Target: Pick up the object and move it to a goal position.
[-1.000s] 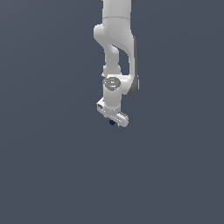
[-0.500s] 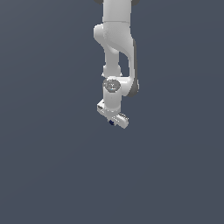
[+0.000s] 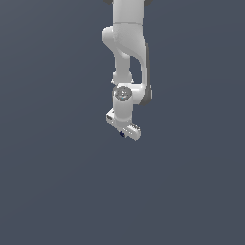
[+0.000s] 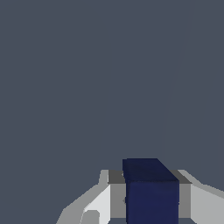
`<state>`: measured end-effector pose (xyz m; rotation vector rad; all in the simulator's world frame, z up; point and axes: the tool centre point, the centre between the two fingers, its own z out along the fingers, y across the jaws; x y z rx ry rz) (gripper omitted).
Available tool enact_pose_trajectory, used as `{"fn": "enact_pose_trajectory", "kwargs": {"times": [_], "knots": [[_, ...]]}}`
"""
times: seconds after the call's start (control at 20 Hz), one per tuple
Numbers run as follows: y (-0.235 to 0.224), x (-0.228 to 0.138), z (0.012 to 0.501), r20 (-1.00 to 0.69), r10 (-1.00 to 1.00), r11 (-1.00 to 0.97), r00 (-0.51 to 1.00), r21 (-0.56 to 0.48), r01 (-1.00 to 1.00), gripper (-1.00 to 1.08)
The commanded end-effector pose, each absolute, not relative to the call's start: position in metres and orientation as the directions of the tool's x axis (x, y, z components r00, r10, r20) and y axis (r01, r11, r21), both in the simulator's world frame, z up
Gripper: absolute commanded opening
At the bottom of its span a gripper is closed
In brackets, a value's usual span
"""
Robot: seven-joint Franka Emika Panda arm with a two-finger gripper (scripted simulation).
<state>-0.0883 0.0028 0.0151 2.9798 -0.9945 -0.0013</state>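
Your claw (image 3: 122,132) is clamped on the navy-blue block (image 4: 152,192), which sits between its fingers (image 4: 99,203). Treat the block as rigid and light; keep the grip on its flat opposing sides.

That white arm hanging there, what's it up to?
A simulated white robot arm reaches down from above, and its gripper is shut on a small dark navy-blue block. The wrist view shows the block sitting between the fingers. Nothing else shows against the plain grey background, and no goal spot is marked.
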Motion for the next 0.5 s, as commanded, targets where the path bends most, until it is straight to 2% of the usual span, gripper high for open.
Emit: {"fn": "enact_pose_trajectory", "kwargs": {"times": [0.0,0.45], "knots": [[0.005,-0.086,0.020,0.000,-0.600,-0.800,0.800,0.000,-0.600,-1.00],[0.024,-0.068,0.062,0.000,-0.601,-0.800,0.800,0.000,-0.601,-1.00]]}}
